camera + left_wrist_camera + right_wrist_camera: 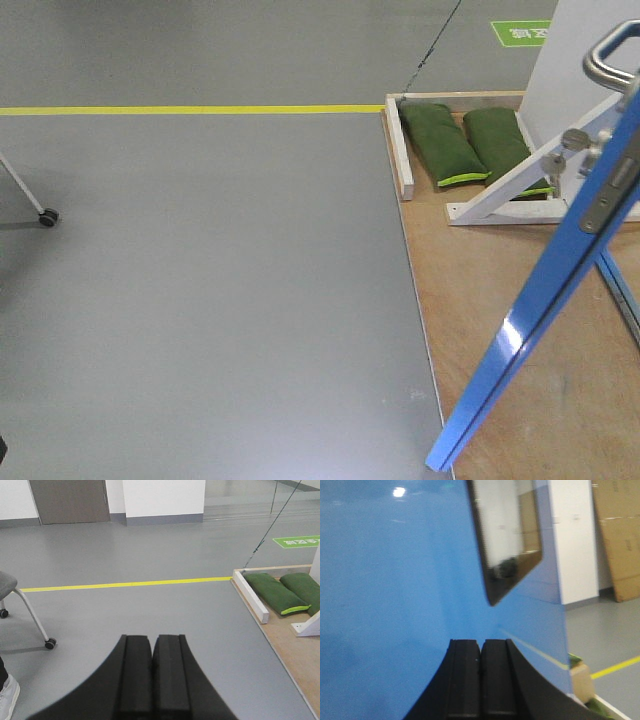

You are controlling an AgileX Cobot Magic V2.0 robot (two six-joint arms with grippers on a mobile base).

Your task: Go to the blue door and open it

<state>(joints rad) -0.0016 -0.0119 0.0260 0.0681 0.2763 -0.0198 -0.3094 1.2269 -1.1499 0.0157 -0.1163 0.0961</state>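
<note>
the blue door [395,580] fills the view just ahead of the right jaws, which are pressed together on nothing; whether their tips touch the panel i cannot tell. in the front view the door stands edge-on, angled across the wooden platform [500,330], with its latch plate [610,195] exposed. the approach looks done and the opening well under way. the left jaws, also closed and empty, point over grey floor [150,605], away from the door. what seems left is widening the swing.

Green sandbags [442,140] lie beside a white brace [498,195].
</note>
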